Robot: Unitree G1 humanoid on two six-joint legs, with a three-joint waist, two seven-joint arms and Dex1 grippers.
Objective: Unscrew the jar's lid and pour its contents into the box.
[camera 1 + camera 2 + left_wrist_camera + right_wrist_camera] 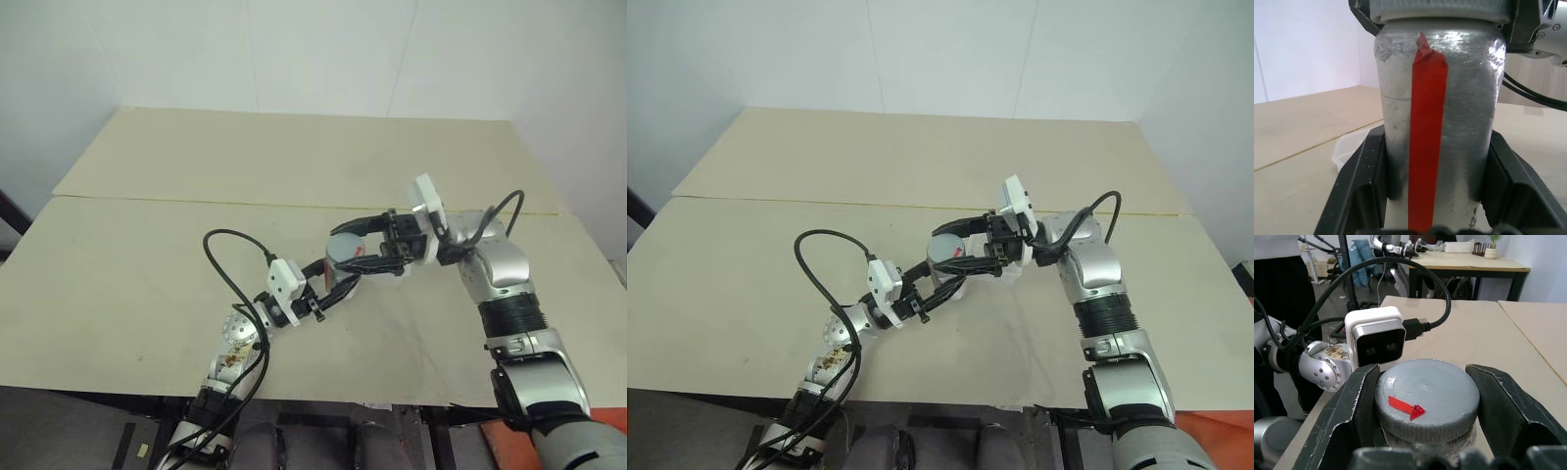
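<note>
While left hand [331, 284] grips jar [1437, 122], right hand [1425, 396] clamps lid [1427, 399].

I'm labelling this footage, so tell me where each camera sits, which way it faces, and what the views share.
Left eye view: on the head, facing forward and down at the table; both arms show, meeting at the jar.
Right eye view: beside it, same scene; the left gripper holds the jar, the right gripper is at the lid.
Left wrist view: looks along its jaws, clamped on the jar's sides; the box lies behind.
Right wrist view: looks along its jaws flanking the lid; the left arm shows beyond.
Shared: every view shows the jar.
</note>
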